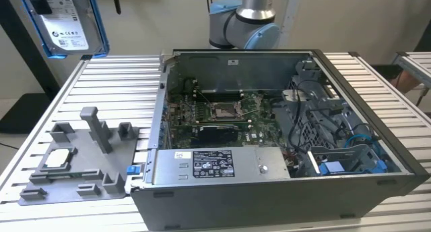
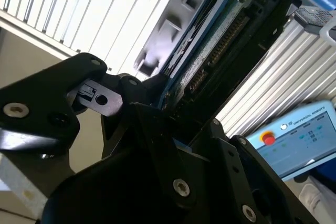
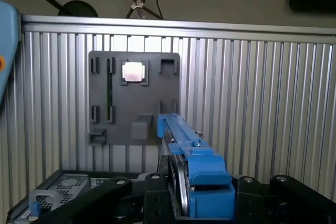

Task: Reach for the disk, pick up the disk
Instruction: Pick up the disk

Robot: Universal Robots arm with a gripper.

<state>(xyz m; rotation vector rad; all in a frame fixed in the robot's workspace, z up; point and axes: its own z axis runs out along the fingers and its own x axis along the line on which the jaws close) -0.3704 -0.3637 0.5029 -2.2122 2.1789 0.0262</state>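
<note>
— Is it picked up?
— Looks so. The jaws are clamped on the disk (image 3: 194, 177), held well clear of the grey holder plate (image 3: 134, 108) and tabletop (image 3: 252, 87). The contact's half hidden; moving it calls for steady carrying.

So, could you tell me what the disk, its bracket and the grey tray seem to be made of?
Disk: likely metal, silvery-grey casing under a white paper label. Bracket: smooth blue plastic, moulded ribs and clips. Tray: probably matte grey plastic, perhaps printed; uniform dull colour, blocky slots.
</note>
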